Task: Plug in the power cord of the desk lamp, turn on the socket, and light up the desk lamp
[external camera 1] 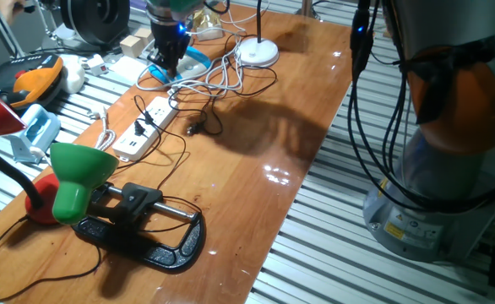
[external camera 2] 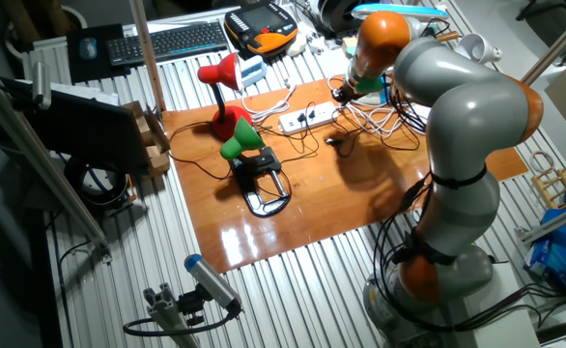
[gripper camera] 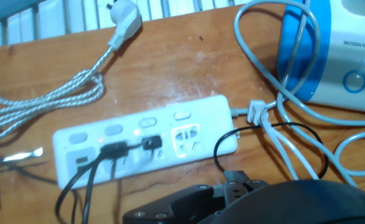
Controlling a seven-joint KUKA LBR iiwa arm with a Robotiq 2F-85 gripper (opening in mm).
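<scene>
the gripper (external camera 1: 166, 56) hung low over the far end of the glossy wooden table (external camera 1: 256, 160), above a tangle of white cable; its fingers were closed, though in the hand view only a dark, blurred edge of the hand showed at the bottom

the socket (gripper camera: 146, 139) was a long white plastic strip with rounded corners, lying flat on the wood. in the hand view two small black plugs sat in its outlets side by side, thin black cords trailing off them, and one free outlet lay just beside them toward the strip's end. a row of small oval switches ran along its upper edge

the power cord (external camera 1: 222, 78) lay in loose black loops between the strip and the desk lamp (external camera 1: 257, 52), whose flat round white base rested near the table's far edge with a thin dark stem rising from it

a braided grey-white cable (gripper camera: 58, 87) with a white plug lay beyond the strip. a smooth blue-and-white device (gripper camera: 332, 56) sat near the strip's end, and a green cone-shaded lamp (external camera 1: 77, 176) on a black clamp stood at the near end
</scene>
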